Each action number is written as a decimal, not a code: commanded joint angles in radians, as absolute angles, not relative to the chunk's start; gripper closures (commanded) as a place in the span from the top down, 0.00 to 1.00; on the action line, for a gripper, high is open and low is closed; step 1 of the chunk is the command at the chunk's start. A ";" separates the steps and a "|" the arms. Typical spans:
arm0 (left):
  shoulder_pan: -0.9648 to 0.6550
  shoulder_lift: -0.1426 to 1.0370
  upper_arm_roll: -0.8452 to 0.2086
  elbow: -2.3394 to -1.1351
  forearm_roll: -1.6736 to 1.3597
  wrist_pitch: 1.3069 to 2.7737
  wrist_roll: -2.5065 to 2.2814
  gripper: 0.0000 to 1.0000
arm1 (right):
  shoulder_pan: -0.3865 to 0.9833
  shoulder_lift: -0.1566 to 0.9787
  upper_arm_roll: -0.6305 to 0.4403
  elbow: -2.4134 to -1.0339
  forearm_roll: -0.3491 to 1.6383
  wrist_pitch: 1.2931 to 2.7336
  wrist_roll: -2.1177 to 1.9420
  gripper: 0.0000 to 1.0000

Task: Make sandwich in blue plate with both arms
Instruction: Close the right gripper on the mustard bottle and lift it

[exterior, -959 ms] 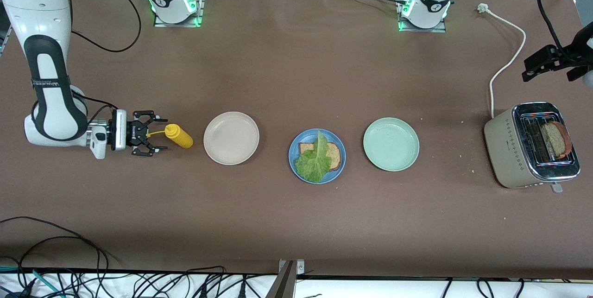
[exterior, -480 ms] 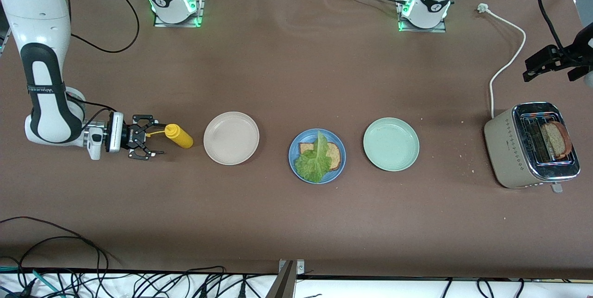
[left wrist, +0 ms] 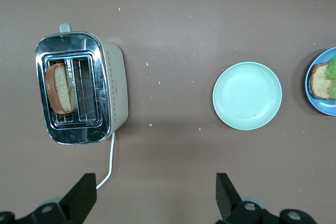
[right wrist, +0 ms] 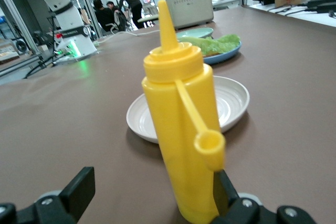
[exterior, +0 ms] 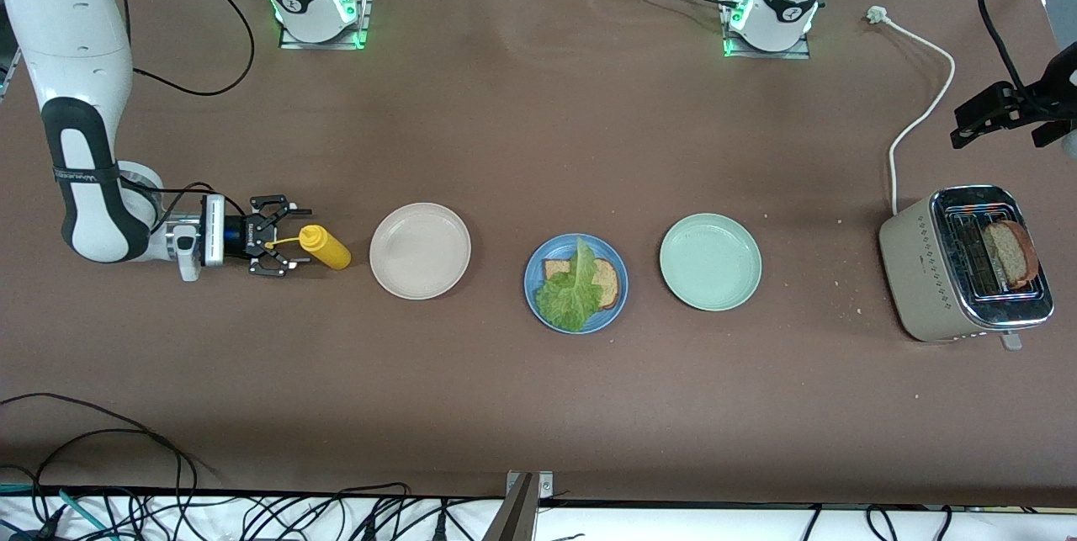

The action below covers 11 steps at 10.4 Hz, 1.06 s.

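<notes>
Both of my grippers stand spread and hold nothing. With the right gripper [exterior: 278, 239] I am low at the table, its fingers [right wrist: 79, 190] to either side of the yellow squeeze bottle [exterior: 325, 246], which stands upright just toward the right arm's end from the beige plate [exterior: 420, 251]. Its open cap dangles on a strap toward my wrist. The bottle lies straight ahead of this gripper along its reach, so the next move, as I judge it, is a short push forward and a squeeze across the body.

On the blue plate [exterior: 608, 308], the next plate along from the beige one, a bread slice [exterior: 607, 279] lies under a lettuce leaf [exterior: 572, 290].

My left gripper [left wrist: 152, 198] waits up over the table beside the toaster [exterior: 930, 272], where the second slice [exterior: 1008, 253] stands upright in a slot.
</notes>
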State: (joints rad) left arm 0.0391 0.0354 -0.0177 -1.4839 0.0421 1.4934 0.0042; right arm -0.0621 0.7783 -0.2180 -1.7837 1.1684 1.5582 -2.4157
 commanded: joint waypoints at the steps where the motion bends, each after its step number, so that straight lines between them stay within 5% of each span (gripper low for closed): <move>1: 0.046 0.037 -0.026 -1.471 0.058 1.480 -0.002 1.00 | -0.069 0.790 -0.204 -1.770 1.192 1.511 -2.442 1.00; 10: 0.049 0.037 -0.026 -1.471 0.057 1.480 -0.002 1.00 | -0.066 0.807 -0.132 -1.770 1.334 1.557 -2.477 1.00; 11: 0.049 0.037 -0.026 -1.471 0.057 1.480 -0.002 1.00 | -0.066 0.807 -0.130 -1.770 1.342 1.560 -2.468 0.69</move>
